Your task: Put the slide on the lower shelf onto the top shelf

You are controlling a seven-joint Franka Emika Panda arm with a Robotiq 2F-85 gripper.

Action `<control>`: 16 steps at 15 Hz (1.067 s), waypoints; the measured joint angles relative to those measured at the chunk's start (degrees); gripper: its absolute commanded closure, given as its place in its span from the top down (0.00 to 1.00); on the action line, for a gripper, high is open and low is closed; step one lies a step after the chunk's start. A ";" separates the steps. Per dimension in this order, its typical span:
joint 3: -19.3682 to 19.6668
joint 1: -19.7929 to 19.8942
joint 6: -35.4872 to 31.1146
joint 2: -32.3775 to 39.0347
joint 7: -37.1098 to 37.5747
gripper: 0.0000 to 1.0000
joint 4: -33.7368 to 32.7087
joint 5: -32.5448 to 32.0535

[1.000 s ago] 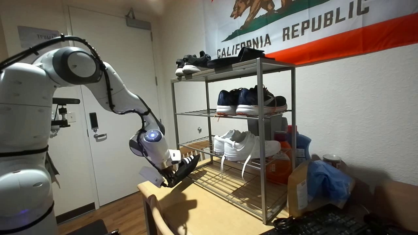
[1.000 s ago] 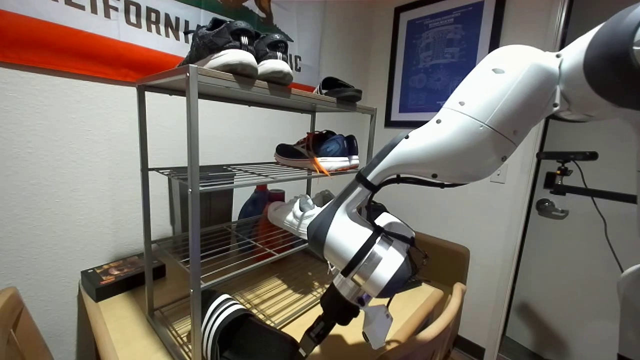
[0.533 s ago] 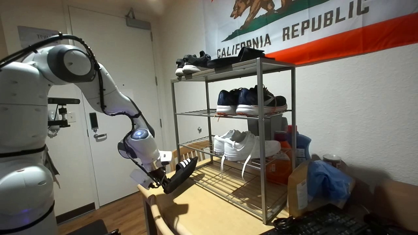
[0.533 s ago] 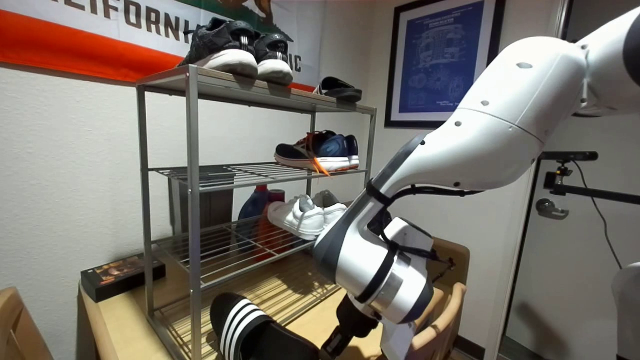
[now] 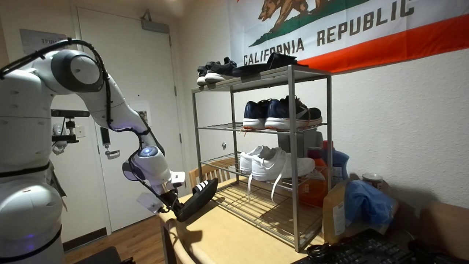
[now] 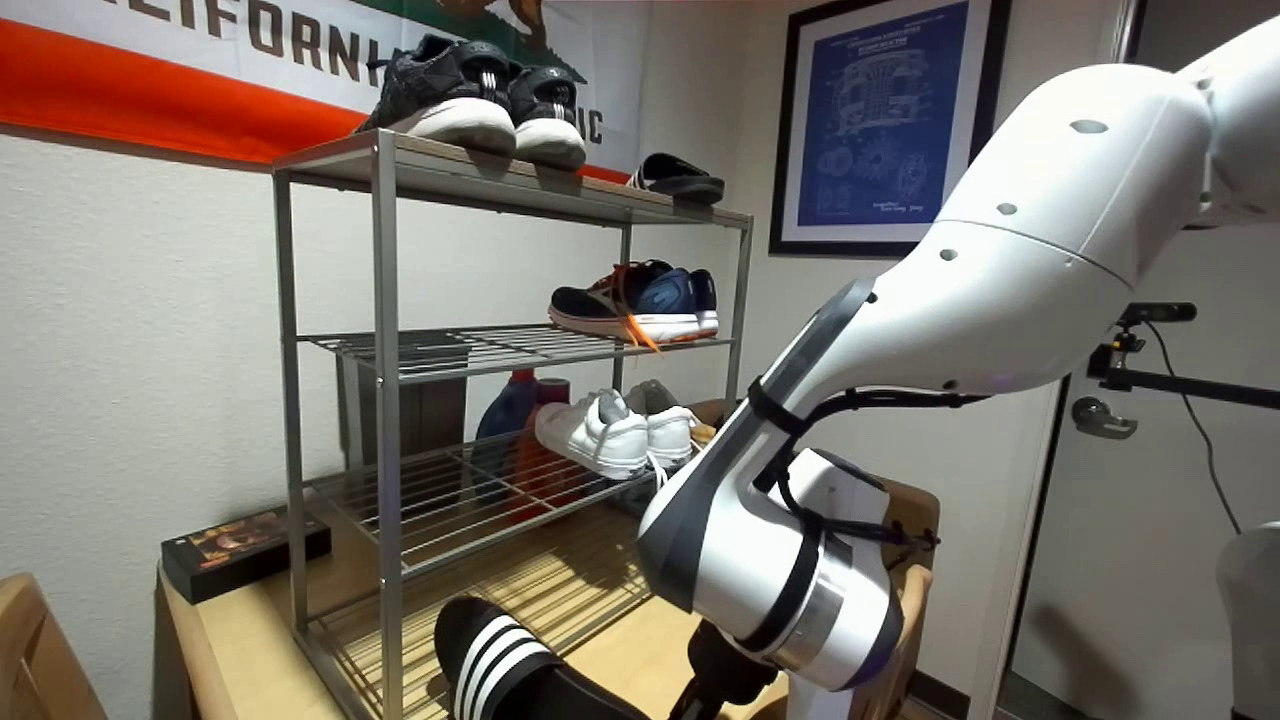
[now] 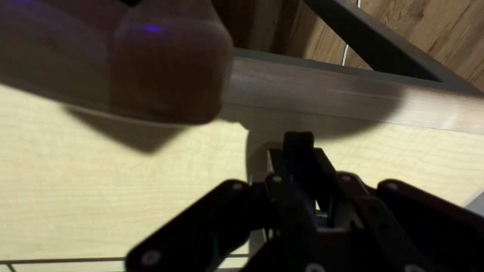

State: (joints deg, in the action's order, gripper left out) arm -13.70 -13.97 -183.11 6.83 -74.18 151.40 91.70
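Note:
The slide (image 5: pixel 198 199) is black with white stripes. It is tilted, its far end raised toward the rack, above the table in front of the lower shelf (image 5: pixel 267 211). It also shows in an exterior view (image 6: pixel 510 665), cut off below. My gripper (image 5: pixel 178 209) is shut on its near end. In the wrist view the gripper (image 7: pixel 298 162) has the slide's dark edge (image 7: pixel 298 140) between its fingertips. The top shelf (image 5: pixel 269 77) carries dark sneakers (image 6: pixel 470 100) and another dark slide (image 6: pixel 680 182). The lower shelf (image 6: pixel 575 585) is partly hidden by the posts and arm.
White sneakers (image 5: pixel 271 163) and navy shoes (image 5: pixel 282 114) stand on the middle tiers. Chair backs (image 5: pixel 176 238) (image 6: pixel 40 650) are at the table (image 5: pixel 227 234). A paper bag (image 5: pixel 335 209), a keyboard (image 5: pixel 370 249) and a black box (image 6: pixel 240 550) are beside the rack.
My gripper has backed away from the rack toward the robot's base, carrying the slide with it. The slide stays gripped and tilted. The rack and other shoes have not moved.

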 measured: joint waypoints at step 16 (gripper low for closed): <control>-1.73 -2.53 2.39 -14.68 -7.73 0.05 7.71 7.97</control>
State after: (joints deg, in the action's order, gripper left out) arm -15.44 -16.50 -180.72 -7.84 -81.91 159.11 99.67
